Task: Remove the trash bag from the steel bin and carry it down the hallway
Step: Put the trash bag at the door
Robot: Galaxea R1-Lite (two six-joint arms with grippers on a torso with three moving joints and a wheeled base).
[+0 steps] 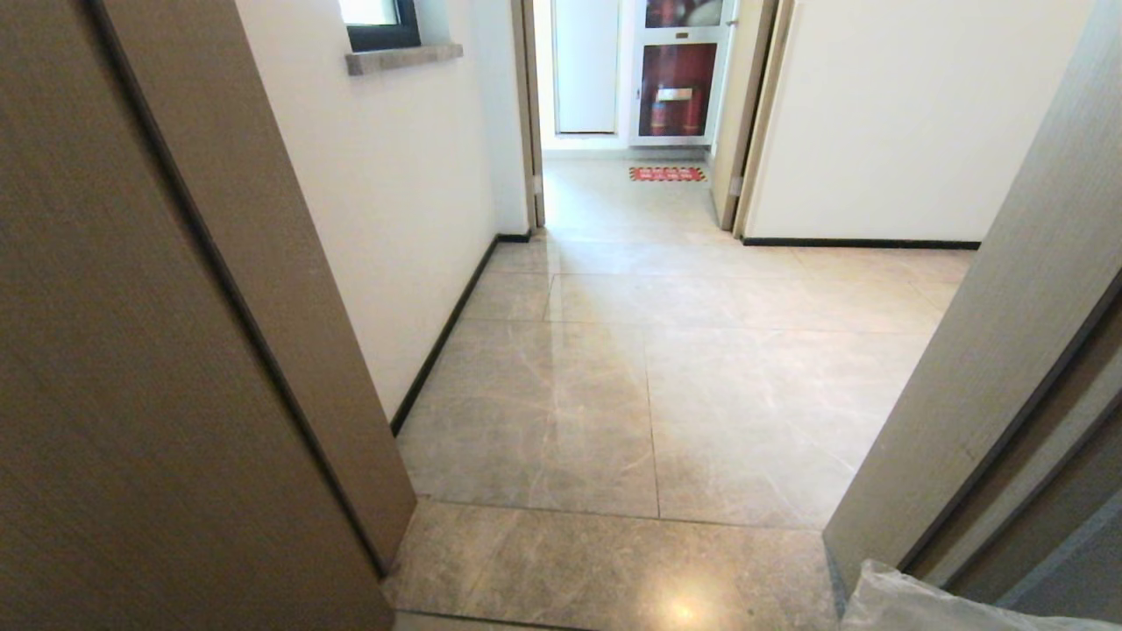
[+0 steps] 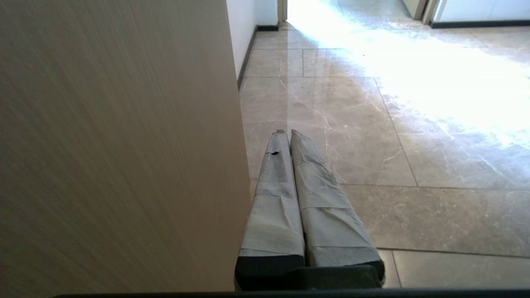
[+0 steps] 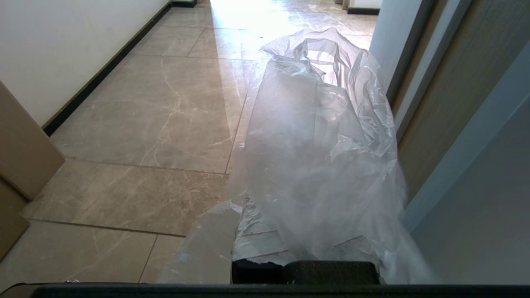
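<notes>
The robot is standing in a doorway, looking out at the hallway [image 1: 631, 386] of glossy grey-beige stone-look tiles. A tan wooden door frame [image 1: 175, 350] is filling the left of the head view, and a grey-brown door jamb [image 1: 990, 350] is rising on the right. White walls with a black baseboard [image 1: 443, 337] are running along the left side of the passage. At the far end a glass-fronted cabinet [image 1: 677, 88] is showing red items inside, with a red floor mat [image 1: 666, 173] lying in front of it.

Right end effector [image 3: 306, 231]: clenched on the trash bag [image 3: 323, 140], whose clear crinkly film is draping over the taped fingers and hiding most of them (contents not discernible through the plastic here). The bag is sitting just beside the right-hand door jamb; a corner of it [image 1: 912, 605] is peeking into the bottom right of the head view.

Left end effector [image 2: 287, 132]: clenched and empty, its tape-wrapped fingers [image 2: 273, 198] pressing together, pointing out over the floor tiles just beside the tan door frame [image 2: 116, 145].
</notes>
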